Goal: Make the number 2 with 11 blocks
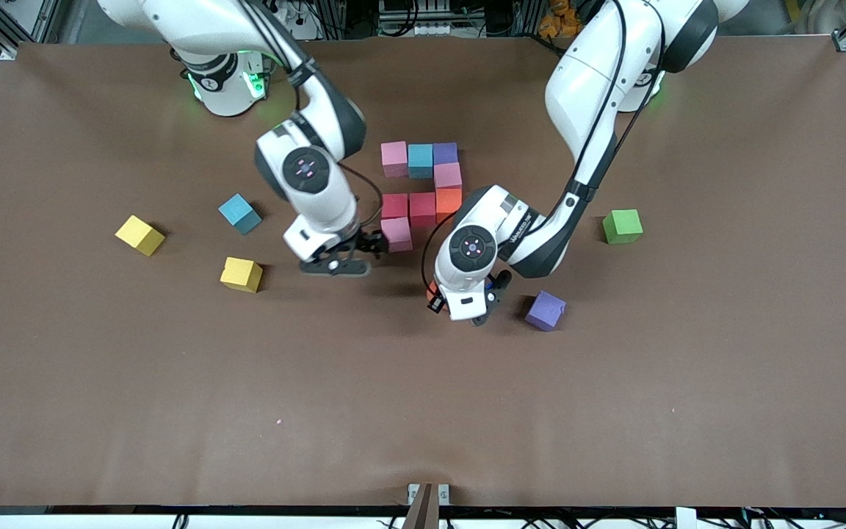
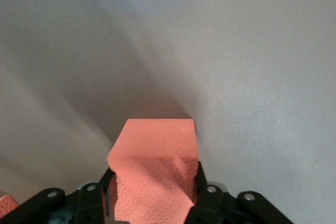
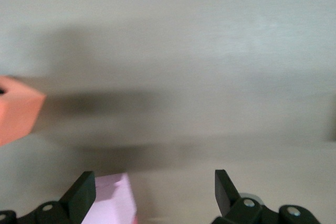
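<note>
Your left hand (image 2: 152, 203) is clenched on a matte orange foam cube (image 2: 155, 174); the unfinished number 2 (image 1: 423, 192) lies at its eleven o'clock. Your right hand (image 3: 155, 192), released, stands beside the pink foam cube (image 1: 396, 234).

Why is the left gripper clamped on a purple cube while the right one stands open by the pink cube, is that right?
Not quite: the left gripper is shut on an orange cube, not a purple one, as the left wrist view shows. The purple cube lies loose on the table beside it. The right gripper does stand open by the pink cube.
</note>
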You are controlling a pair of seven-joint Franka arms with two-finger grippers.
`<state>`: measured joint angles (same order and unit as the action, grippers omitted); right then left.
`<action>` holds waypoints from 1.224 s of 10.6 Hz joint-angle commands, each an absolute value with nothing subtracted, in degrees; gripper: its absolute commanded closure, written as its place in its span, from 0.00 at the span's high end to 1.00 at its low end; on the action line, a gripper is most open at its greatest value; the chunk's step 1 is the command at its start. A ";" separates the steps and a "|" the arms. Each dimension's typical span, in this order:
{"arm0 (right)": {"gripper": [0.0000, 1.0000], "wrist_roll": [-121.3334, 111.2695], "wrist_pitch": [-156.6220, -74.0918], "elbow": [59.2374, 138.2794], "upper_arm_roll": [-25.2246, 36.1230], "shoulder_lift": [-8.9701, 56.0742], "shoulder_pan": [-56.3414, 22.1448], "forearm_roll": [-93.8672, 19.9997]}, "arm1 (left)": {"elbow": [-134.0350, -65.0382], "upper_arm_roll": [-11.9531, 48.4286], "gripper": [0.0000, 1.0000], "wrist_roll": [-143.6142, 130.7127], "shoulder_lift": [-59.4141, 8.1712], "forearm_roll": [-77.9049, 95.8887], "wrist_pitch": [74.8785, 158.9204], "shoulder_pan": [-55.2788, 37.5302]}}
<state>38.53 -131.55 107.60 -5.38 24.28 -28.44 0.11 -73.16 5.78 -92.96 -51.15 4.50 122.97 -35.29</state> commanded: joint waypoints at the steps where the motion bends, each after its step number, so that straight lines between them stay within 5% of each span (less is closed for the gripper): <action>1: 1.00 38.14 -130.78 109.94 -5.98 23.38 -23.05 1.05 | -72.07 5.10 0.44 -90.27 -51.50 6.06 123.05 -36.91; 13: 1.00 25.76 -135.94 122.41 -5.10 18.82 -9.40 1.93 | -70.93 3.35 0.43 -71.91 -51.06 6.06 122.70 -43.84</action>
